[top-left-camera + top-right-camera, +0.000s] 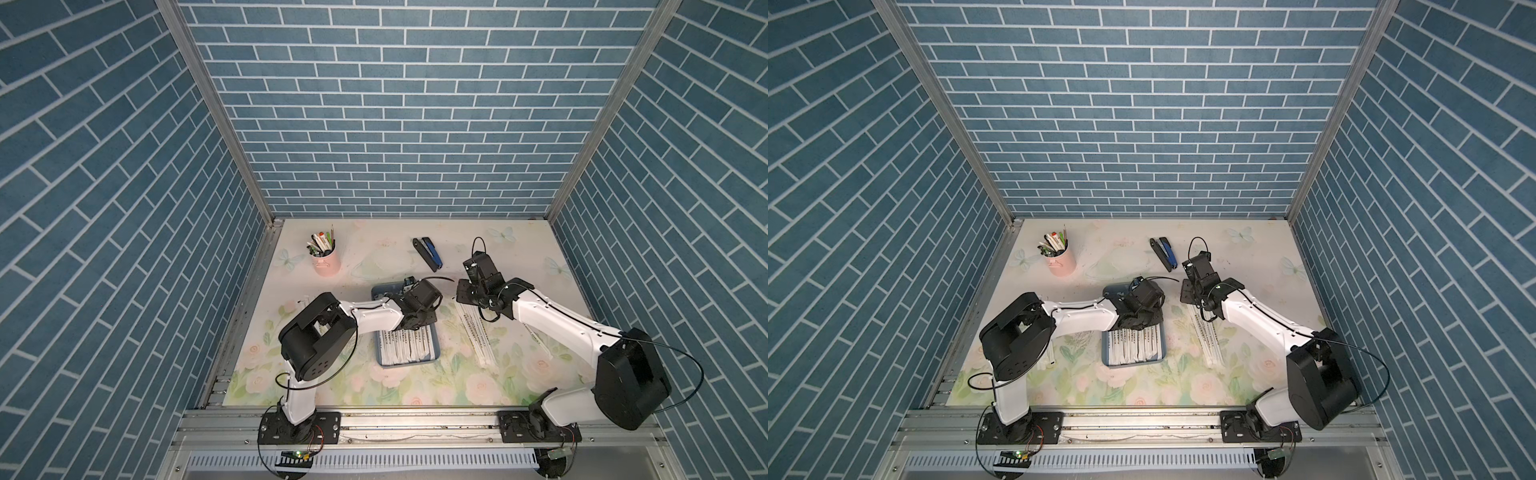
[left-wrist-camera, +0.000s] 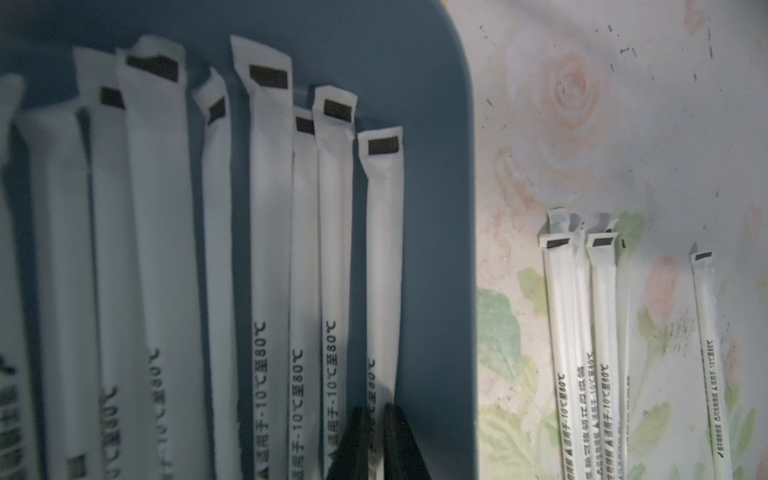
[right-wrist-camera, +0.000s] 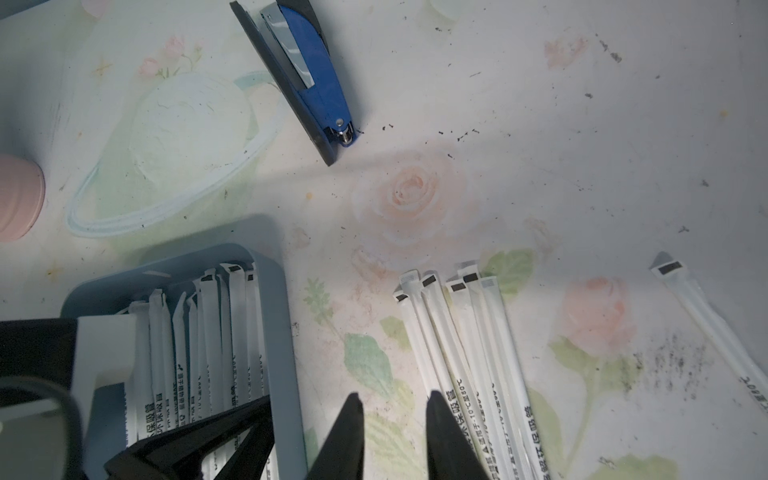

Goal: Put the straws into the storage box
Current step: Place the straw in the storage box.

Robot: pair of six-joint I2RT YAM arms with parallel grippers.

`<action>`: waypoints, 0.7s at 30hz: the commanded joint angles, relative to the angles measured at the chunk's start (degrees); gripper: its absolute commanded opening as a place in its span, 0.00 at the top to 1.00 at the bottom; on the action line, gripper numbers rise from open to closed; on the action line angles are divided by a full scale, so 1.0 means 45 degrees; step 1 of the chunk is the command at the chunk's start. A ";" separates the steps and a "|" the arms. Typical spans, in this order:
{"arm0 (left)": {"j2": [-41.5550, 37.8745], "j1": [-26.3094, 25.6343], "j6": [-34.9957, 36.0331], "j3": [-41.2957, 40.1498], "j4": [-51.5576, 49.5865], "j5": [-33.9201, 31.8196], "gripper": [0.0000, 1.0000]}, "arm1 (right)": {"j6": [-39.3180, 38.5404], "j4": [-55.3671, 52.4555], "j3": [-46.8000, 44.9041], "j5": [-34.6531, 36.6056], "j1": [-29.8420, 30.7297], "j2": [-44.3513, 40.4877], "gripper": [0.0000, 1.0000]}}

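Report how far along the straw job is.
Done: a row of straws lies in the storage box. In hand: the left tool flanks one straw there, grip unclear; the right tool is open, empty. Left: a loose bundle and a single straw on the table, others beside the left arm.

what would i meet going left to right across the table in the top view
pink cup → storage box → bundle of loose straws → lone straw; stapler left out, since it overlaps the box
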 commanded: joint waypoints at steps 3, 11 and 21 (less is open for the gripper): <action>-0.0303 0.0030 0.0532 0.0298 -0.0484 -0.0544 0.86 | -0.0354 -0.0336 -0.0190 0.0181 -0.0039 -0.0359 0.72; -0.1371 0.0031 0.1873 0.1145 -0.1843 -0.1624 0.73 | -0.0994 -0.1265 -0.0077 0.0429 -0.0587 -0.0869 0.72; -0.5272 0.0596 0.5257 -0.0179 -0.1744 -0.4226 0.51 | -0.2452 -0.2893 -0.1449 -0.0544 -0.3683 -0.2445 0.70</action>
